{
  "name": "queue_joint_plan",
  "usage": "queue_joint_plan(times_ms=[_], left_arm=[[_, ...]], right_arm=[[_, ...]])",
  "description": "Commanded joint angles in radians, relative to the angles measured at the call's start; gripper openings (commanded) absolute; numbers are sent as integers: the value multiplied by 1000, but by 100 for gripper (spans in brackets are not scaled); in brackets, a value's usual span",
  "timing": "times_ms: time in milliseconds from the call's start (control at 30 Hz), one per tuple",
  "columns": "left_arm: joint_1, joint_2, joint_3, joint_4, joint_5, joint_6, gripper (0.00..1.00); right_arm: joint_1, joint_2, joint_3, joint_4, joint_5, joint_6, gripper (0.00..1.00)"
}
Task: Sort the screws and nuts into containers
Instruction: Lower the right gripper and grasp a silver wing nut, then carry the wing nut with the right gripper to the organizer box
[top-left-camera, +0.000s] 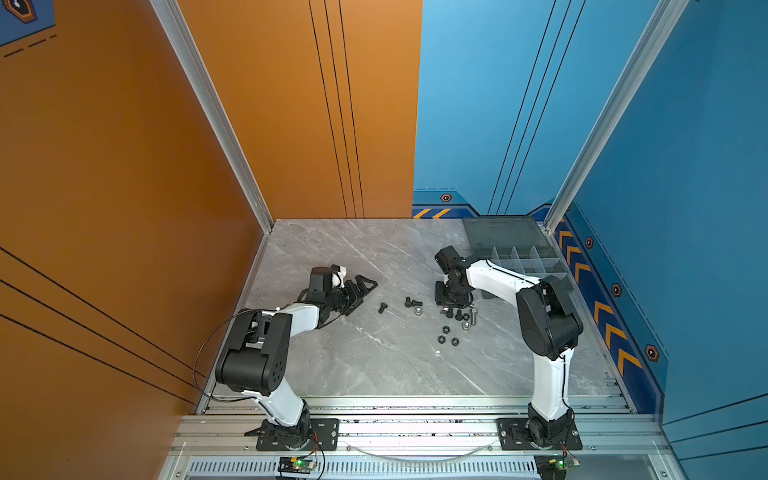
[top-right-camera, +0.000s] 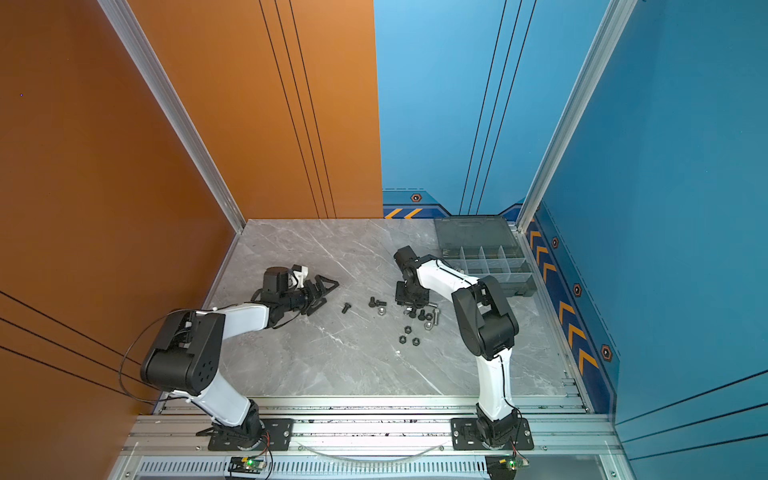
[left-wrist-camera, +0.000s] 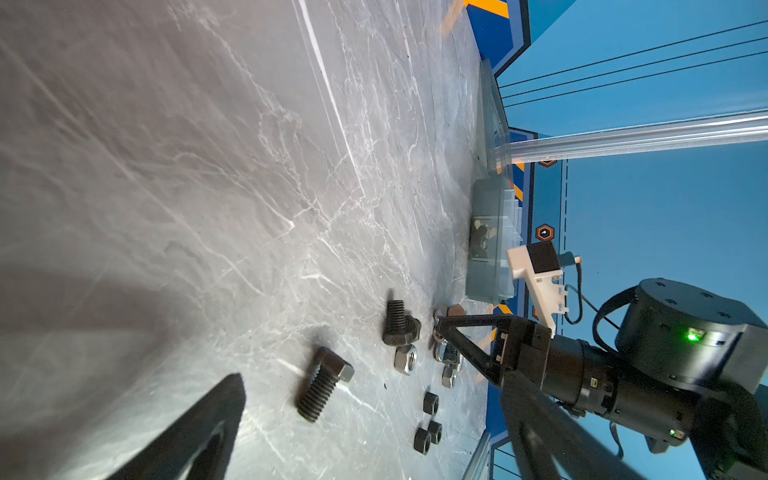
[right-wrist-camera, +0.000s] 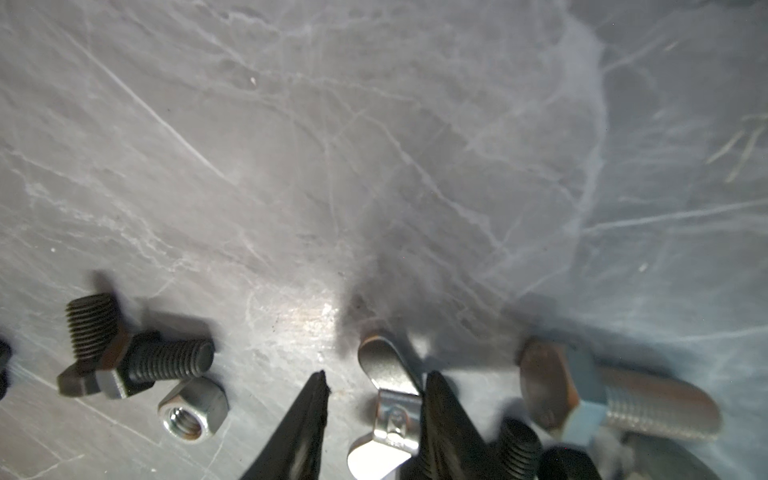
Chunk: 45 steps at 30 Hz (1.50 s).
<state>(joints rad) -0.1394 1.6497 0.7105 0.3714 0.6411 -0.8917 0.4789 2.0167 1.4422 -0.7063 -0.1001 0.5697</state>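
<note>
Right tool (right-wrist-camera: 378, 376), jaws apart, straddles a silver wing nut (right-wrist-camera: 388, 409) toward the surface's right edge; a pinch, then a carry to the far-right-corner containers (top-left-camera: 524, 261), looks next. Left tool (top-left-camera: 362, 297) hangs spread.

Readable text: none. No words, brand names or numbers can be made out in any view.
Right wall band (top-left-camera: 582, 266): a dark blue strip low on the blue side wall, carrying a row of orange chevrons (top-left-camera: 602, 309) in both top views.
Hexagon badges (top-left-camera: 616, 289): small dark hexagons with orange edges and a pale mark in the centre, set in a lighter blue band above the chevrons. One shows closer in the left wrist view (left-wrist-camera: 545, 232); its mark is too small to read.
Back wall strip (top-left-camera: 457, 203): two orange slashes (top-left-camera: 432, 213) and one more hexagon badge.
Corner emblem (top-left-camera: 20, 10): a larger hexagon on a blue panel, cut off by the picture's edge.
</note>
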Motion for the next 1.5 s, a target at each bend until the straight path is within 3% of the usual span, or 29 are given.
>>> queue_joint_plan(times_ms=[0, 267, 667, 933, 1233, 1467], left_arm=[[3, 12, 3, 9, 19, -4, 98], [1, 13, 3, 11, 21, -4, 98], [1, 13, 1, 11, 21, -5, 98], [2, 7, 5, 11, 22, -7, 98], [2, 7, 6, 12, 21, -8, 98], [0, 3, 10, 11, 14, -10, 98]], right_arm=[[8, 24, -14, -28, 22, 1, 39], [9, 42, -15, -33, 36, -10, 35], [2, 32, -9, -33, 41, -32, 16], [-20, -55, 3, 14, -23, -143, 9], [-221, -171, 54, 16, -71, -241, 2], [-381, -144, 146, 12, 52, -323, 0]])
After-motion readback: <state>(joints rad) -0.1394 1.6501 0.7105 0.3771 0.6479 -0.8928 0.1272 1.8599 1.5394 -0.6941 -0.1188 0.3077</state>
